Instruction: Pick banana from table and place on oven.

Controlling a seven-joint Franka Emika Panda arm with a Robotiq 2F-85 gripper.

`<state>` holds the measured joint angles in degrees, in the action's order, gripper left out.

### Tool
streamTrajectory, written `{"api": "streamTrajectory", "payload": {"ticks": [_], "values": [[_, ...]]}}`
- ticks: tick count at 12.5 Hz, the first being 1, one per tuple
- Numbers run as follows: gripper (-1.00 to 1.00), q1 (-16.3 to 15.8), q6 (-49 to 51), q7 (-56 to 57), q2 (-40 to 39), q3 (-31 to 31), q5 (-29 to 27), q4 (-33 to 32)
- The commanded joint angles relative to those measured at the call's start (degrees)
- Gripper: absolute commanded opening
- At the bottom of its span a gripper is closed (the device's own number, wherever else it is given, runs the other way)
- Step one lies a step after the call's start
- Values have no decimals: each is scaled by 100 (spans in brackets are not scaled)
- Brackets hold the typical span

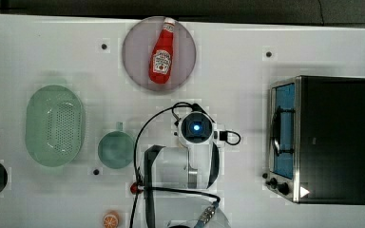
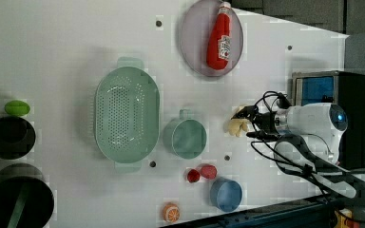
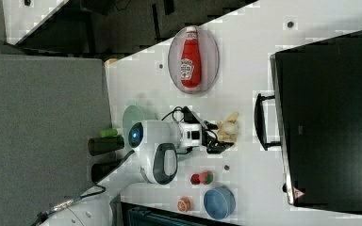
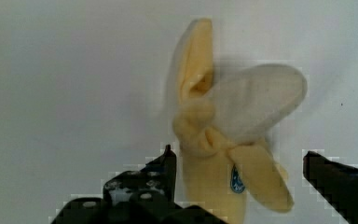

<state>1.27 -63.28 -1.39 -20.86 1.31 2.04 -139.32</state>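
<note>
Tool straddles banana bearing a blue sticker.

Glossy white rounded arm shell with dark grey bands at the joints. Round cap with a glowing blue light on the wrist. Black cables looped alongside. Black pincer with blocky fingers, small screws set in.

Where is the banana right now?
The banana lies on the white table, between the green cup and the oven in the left view, with the gripper open around it.
</note>
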Motion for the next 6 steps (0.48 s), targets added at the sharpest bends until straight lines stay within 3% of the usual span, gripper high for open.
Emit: {"api": "streamTrajectory", "payload": {"ticks": [1, 5, 6], "values": [[42, -53, -148, -192, 66, -13, 0, 5], [-47, -57, -294, -193, 73, -23, 0, 20], [-47, -57, -341, -193, 95, -21, 0, 34]]}}
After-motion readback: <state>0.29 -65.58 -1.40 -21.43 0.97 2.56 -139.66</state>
